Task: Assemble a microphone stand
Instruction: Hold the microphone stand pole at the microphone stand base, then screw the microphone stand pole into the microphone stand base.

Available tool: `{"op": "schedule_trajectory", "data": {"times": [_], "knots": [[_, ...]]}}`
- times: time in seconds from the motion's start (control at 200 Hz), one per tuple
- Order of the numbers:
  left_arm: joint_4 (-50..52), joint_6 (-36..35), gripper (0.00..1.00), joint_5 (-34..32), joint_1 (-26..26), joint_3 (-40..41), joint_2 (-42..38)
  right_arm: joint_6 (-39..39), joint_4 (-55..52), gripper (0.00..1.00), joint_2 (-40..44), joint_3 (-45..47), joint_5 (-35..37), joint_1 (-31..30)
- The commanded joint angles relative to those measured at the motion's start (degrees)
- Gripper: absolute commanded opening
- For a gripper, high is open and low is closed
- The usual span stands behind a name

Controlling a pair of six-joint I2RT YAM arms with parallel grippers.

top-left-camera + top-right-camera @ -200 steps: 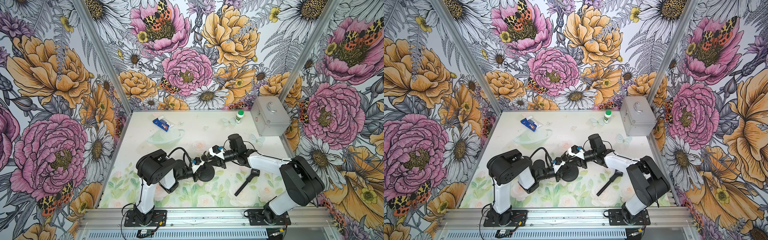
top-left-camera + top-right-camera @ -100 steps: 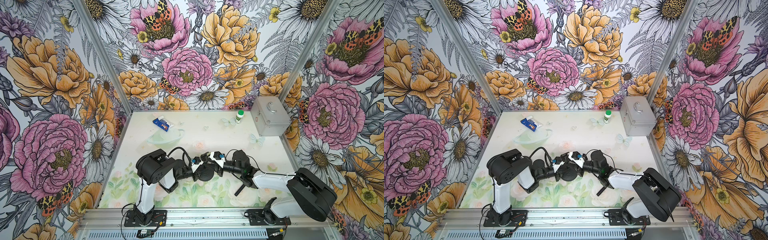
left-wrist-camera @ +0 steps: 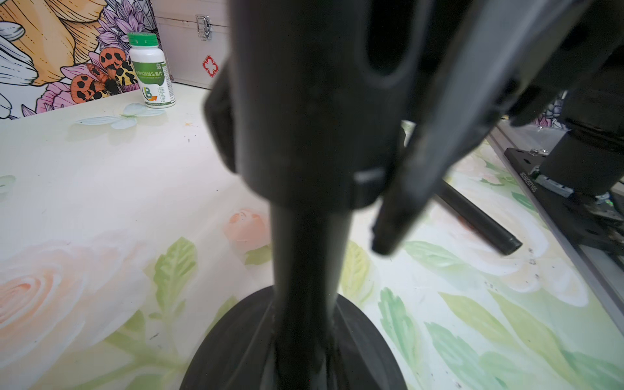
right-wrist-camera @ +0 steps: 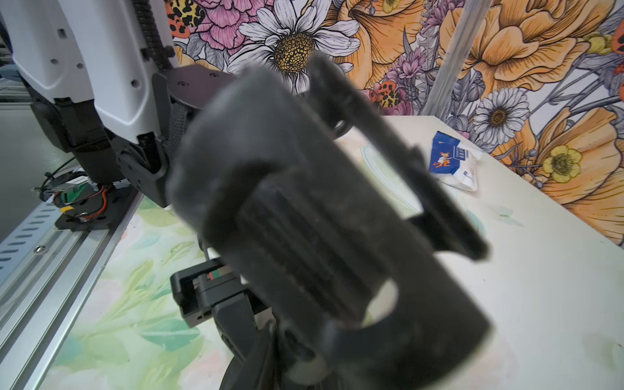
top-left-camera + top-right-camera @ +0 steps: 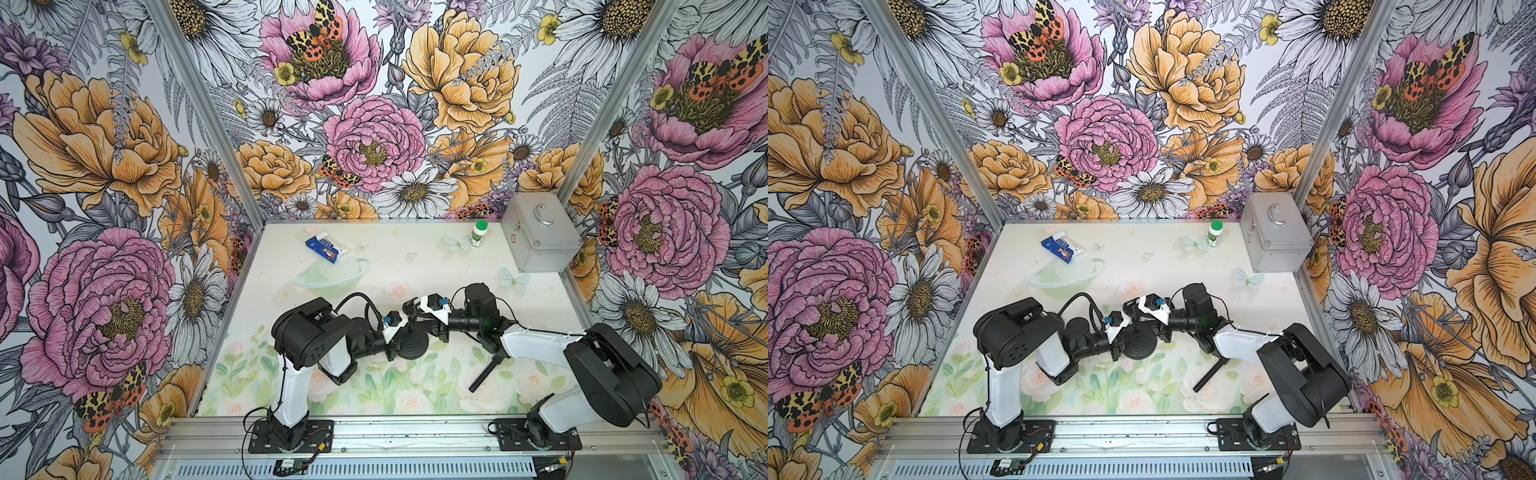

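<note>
The stand's round black base (image 5: 413,345) (image 5: 1140,344) rests on the table near the front middle, its short post (image 3: 309,253) upright. My left gripper (image 5: 401,332) (image 5: 1121,328) is shut on that post, low down. A black microphone clip (image 3: 314,101) (image 4: 304,219) sits on top of the post. My right gripper (image 5: 411,311) (image 5: 1133,307) reaches in from the right, one finger (image 3: 439,135) alongside the clip; its grip is blurred. A loose black rod (image 5: 486,370) (image 5: 1210,374) lies on the table under the right arm.
A silver case (image 5: 540,237) stands at the back right, with a green-capped white bottle (image 5: 478,232) beside it. A blue and white packet (image 5: 326,249) lies at the back left. The aluminium rail (image 5: 374,432) carrying both arm mounts runs along the front edge.
The right arm dipped toward the front half a second ago and has swung back up, its gripper staying at the top of the stand. The left arm and the base have barely moved.
</note>
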State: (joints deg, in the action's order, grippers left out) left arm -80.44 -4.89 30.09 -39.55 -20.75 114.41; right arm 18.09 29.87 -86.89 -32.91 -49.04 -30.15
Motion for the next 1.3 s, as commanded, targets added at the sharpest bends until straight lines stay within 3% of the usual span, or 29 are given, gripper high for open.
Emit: {"op": "schedule_trajectory", "data": {"times": [0.0,0.275,0.445,0.801,0.891,0.966,1.091,1.206,1.296], "knots": [[-0.45,-0.39,0.22,1.73,-0.09,-0.08,0.2,4.73,-5.26,0.3,-2.97,-2.67,-8.84,2.2],[-0.42,-1.83,0.2,1.76,-0.66,0.05,0.52,9.68,-16.34,0.34,-6.61,-9.96,-15.01,5.32],[-0.42,-1.9,0.2,2.55,-0.52,-0.26,1.07,10.8,-21.5,0.39,-9.41,-15.27,-20.37,4.26],[-0.42,-1.98,0.22,1.14,-0.56,-0.52,1.95,12.92,-25.3,0.35,-8.64,-17.21,-21.8,3.61],[-0.49,-1.78,0.24,1.5,-0.52,-0.59,1.84,12.85,-25.72,0.28,-8.35,-17.12,-18.53,3.38],[-0.46,-1.73,0.27,0.19,-0.59,-0.13,1.56,12.9,-25.73,0.16,-7.51,-16.21,-13.51,3.01],[-0.5,-1.13,0.29,0.58,-0.22,-0.18,1.78,9.56,-23.95,0.06,-5.55,-14.1,-6.44,2.37],[-0.42,-1.19,0.29,-0.22,-0.26,-0.16,1.8,-2.06,-7.31,0.06,-1.16,-5.35,5.46,-0.32],[-0.44,-0.8,0.29,0.08,-0.08,-0.47,2.31,-13.88,7.99,0.06,2.54,3.13,21.04,-2.33]]}}
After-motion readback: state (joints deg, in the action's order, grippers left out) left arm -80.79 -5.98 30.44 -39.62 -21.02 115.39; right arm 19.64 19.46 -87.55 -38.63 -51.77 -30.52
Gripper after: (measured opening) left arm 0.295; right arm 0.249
